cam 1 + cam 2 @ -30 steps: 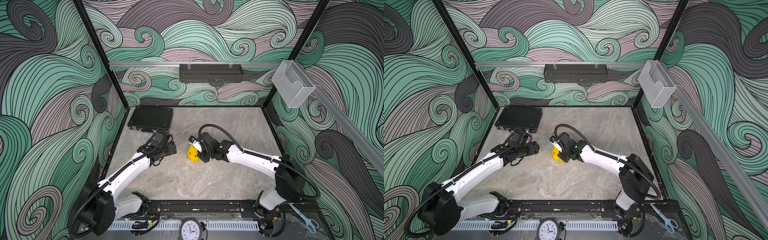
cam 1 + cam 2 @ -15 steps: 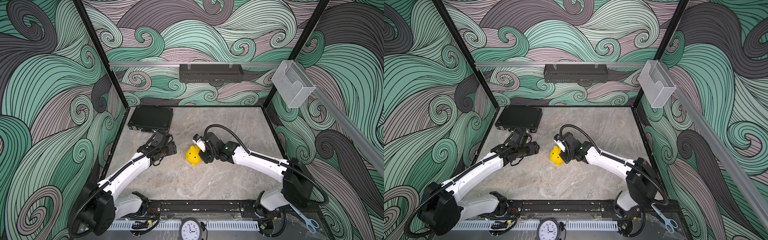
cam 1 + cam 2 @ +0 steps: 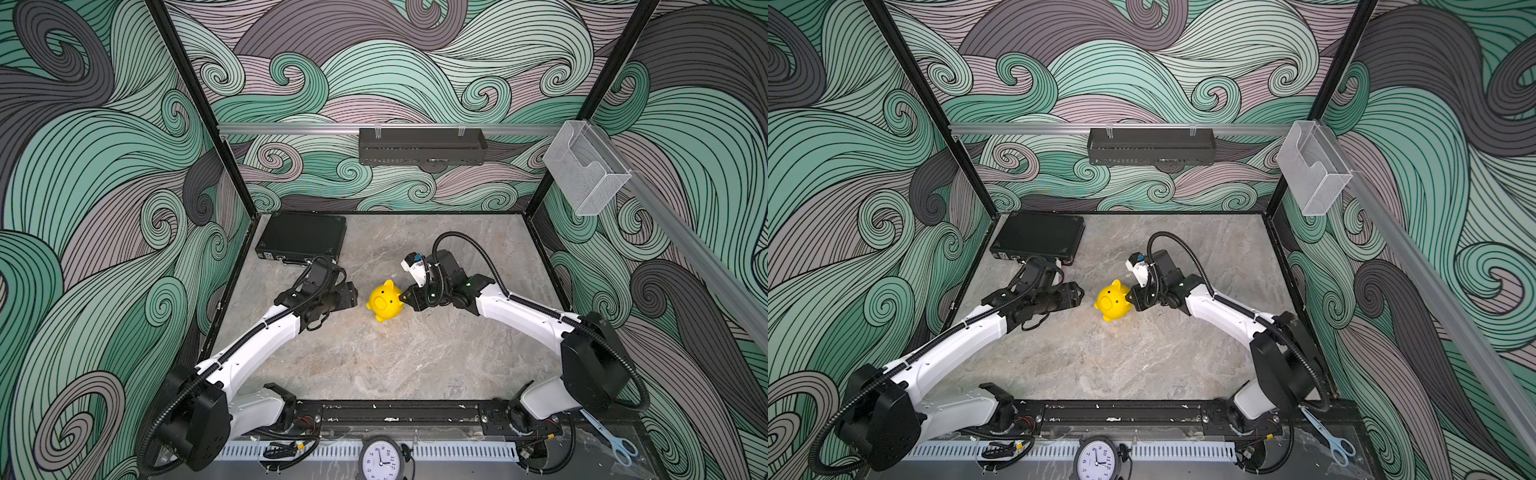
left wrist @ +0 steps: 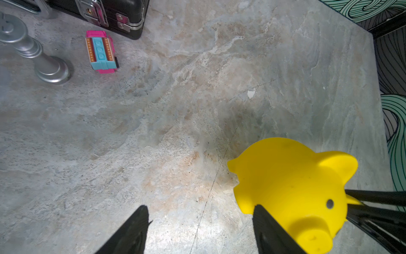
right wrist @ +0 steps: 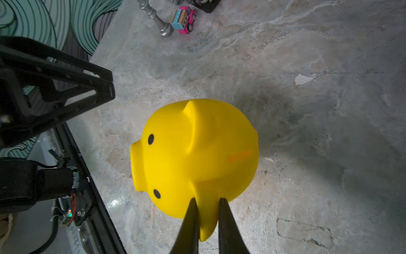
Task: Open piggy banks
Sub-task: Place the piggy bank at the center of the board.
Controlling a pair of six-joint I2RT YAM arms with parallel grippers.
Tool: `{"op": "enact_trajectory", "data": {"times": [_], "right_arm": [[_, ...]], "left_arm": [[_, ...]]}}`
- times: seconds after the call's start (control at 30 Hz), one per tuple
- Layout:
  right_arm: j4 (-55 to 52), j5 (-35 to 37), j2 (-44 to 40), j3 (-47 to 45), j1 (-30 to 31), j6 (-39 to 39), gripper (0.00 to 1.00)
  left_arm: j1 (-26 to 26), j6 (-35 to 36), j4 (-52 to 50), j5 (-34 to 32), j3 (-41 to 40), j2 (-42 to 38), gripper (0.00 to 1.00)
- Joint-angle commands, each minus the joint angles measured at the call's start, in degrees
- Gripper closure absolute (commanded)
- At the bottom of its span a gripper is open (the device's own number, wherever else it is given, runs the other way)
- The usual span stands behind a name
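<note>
1. we are looking down, in both top views, at a marbled table [image 3: 374,365] with a yellow piggy bank [image 3: 386,301] sitting near the middle of the frame.
2. our right gripper [image 5: 207,211] is pinching one ear of the piggy bank, its two black fingers pressing in from either side.
3. our left gripper [image 4: 198,222] is waiting just beside the pig, its fingers standing apart and holding nothing.
4. a black case [image 3: 301,237] is lying in the upper left of the table.
5. in the left wrist view, a pink and blue toy car [image 4: 101,52] and a silver chess piece [image 4: 33,50] are lying at the upper left.
</note>
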Motion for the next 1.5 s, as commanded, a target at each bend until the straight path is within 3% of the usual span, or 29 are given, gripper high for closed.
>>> {"op": "enact_trajectory", "data": {"times": [0.0,0.33,0.6,0.73,0.87,0.93,1.27,1.47], "right_arm": [[5.4,-7.8,1.3,-1.3,-3.0,5.0,1.00],[5.6,-15.1,6.8,-1.4,-5.6,7.7,1.00],[1.6,-13.9,7.9,-1.1,-7.2,3.7,1.00],[0.2,-12.5,7.7,-1.0,-8.3,2.6,0.86],[-1.6,-10.6,8.1,-0.1,-8.5,1.0,0.81],[-2.8,-9.3,8.3,0.6,-8.5,0.3,0.74],[-4.8,-2.2,8.6,1.4,-8.6,-0.8,0.68],[-4.4,-0.9,9.1,0.7,-8.6,-0.2,0.68]], "left_arm": [[0.2,-0.9,3.0,1.7,-1.4,0.7,0.26],[-0.9,-1.2,8.3,4.5,-1.4,3.6,0.24],[-1.1,-0.4,11.5,4.8,2.3,8.9,0.20],[-1.1,-0.7,13.2,6.4,4.7,12.5,0.19],[-1.2,-1.6,14.8,7.7,6.0,14.7,0.18],[-1.5,-1.4,15.1,7.8,6.5,15.3,0.18],[-2.4,-2.7,16.2,7.7,6.2,18.4,0.18],[-6.4,-3.3,17.3,5.9,5.9,19.7,0.18]]}}
